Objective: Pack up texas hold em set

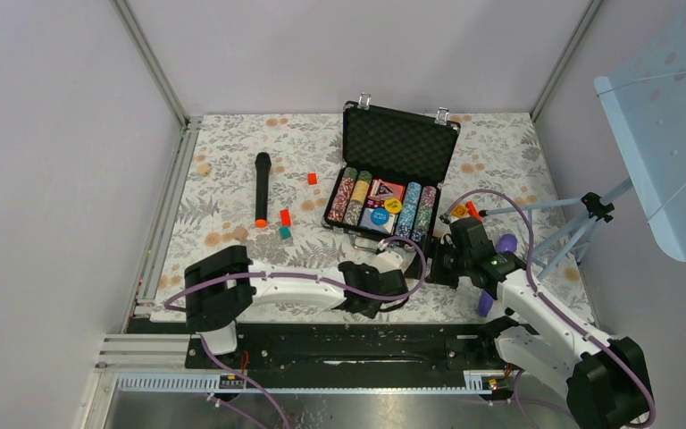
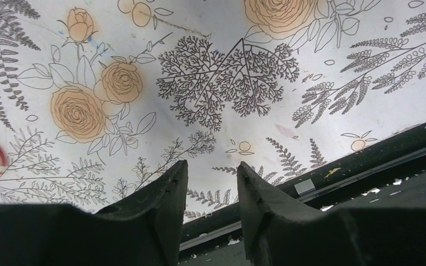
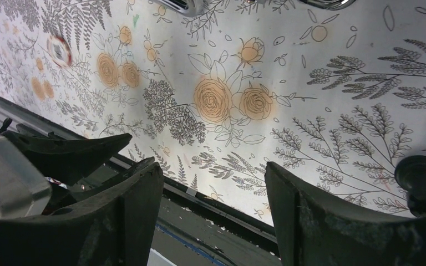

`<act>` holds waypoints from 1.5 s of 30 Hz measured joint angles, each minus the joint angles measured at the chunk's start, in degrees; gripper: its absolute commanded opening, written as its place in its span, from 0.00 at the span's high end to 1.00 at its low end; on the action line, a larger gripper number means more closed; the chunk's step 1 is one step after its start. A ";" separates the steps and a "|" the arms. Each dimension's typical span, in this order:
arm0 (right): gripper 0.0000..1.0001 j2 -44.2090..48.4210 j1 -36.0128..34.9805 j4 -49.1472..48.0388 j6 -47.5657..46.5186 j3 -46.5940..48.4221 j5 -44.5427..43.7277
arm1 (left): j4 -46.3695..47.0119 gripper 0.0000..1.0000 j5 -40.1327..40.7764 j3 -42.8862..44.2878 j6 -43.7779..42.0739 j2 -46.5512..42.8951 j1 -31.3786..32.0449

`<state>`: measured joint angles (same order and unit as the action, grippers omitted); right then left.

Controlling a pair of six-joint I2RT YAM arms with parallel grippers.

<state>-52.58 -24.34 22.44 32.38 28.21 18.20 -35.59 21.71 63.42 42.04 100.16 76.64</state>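
Near the open case (image 1: 399, 143), L hand (image 2: 212, 166) part-open, empty; R hand (image 3: 212, 166) wide, seemingly empty too.

— What do the arms look like from your station?
— My left arm (image 1: 295, 284) and right arm (image 1: 545, 308) wear white shells with black joint housings. Purple cables (image 1: 424, 264) trail behind each gripper.
— And the tips?
— Left gripper (image 2: 211, 172): matte black, ribbed. Right gripper (image 3: 213, 177): black, grainy.

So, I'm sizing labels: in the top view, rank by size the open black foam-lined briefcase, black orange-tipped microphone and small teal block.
Largest: open black foam-lined briefcase.
Then: black orange-tipped microphone.
Smallest: small teal block.
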 measured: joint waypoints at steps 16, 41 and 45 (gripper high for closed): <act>0.25 -1.60 -0.70 -2.40 0.59 0.00 0.57 | -0.17 0.27 0.70 -12.98 2.43 -18.88 -17.68; 0.25 -2.05 -0.70 -3.37 0.87 -0.87 0.94 | 2.95 0.36 1.25 -21.49 2.45 -17.92 -40.00; 0.25 -2.08 -0.70 -3.50 0.87 -0.87 0.94 | 4.44 0.39 1.22 -21.40 2.93 -17.16 -40.35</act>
<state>-54.65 -25.04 18.94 33.26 27.33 19.14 -31.16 22.94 42.02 44.97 83.00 36.29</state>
